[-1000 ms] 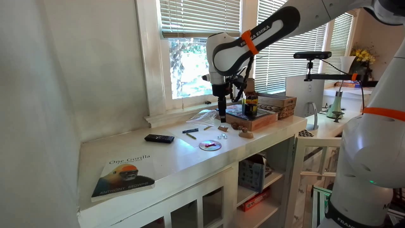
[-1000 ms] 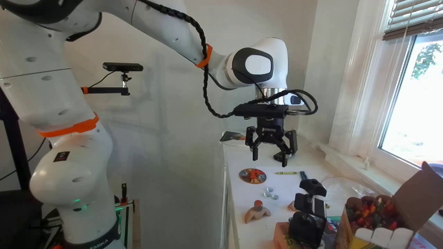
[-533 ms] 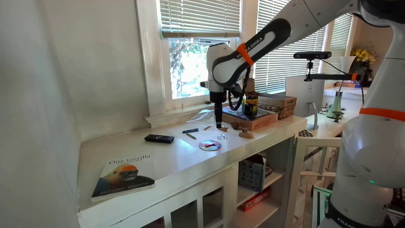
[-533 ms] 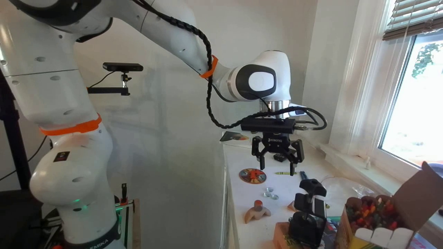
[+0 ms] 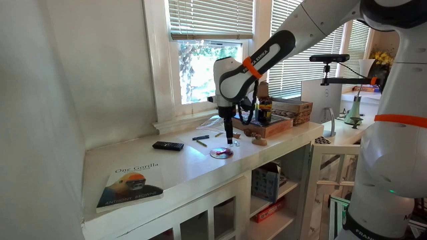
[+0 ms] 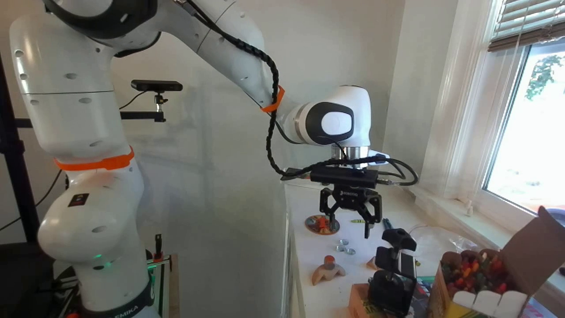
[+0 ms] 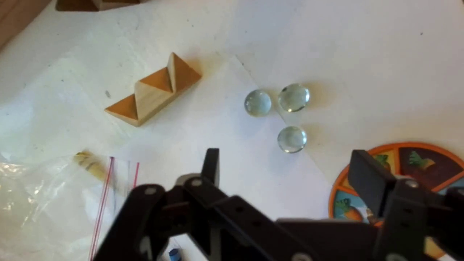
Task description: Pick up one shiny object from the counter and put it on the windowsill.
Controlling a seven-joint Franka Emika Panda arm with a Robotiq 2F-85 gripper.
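Note:
Three clear shiny glass beads lie close together on the white counter [image 5: 186, 170]. In the wrist view they are the near bead [image 7: 292, 139], the left bead [image 7: 257, 103] and the right bead [image 7: 294, 97]; the bead group also shows in both exterior views [image 6: 344, 242] [image 5: 237, 143]. A round, orange-rimmed picture disc [image 6: 322, 224] lies beside them and looks glossy [image 5: 221, 153]. My gripper [image 7: 287, 150] is open and empty, pointing down above the counter near the beads and disc [image 6: 349, 232]. The white windowsill [image 6: 446, 206] runs along the window base, behind the counter [image 5: 186, 120].
A wooden zigzag block [image 7: 154, 90], a clear plastic bag [image 7: 43, 206] and crayons [image 5: 201, 143] lie near the beads. A remote [image 5: 168, 146] and a book [image 5: 133, 186] lie farther along. A wooden figure [image 6: 328, 270], a black stand [image 6: 393, 278] and a crayon box [image 6: 481, 278] stand nearby.
My open gripper has come down steadily toward the counter, close to the beads and disc. The objects on the counter have not moved.

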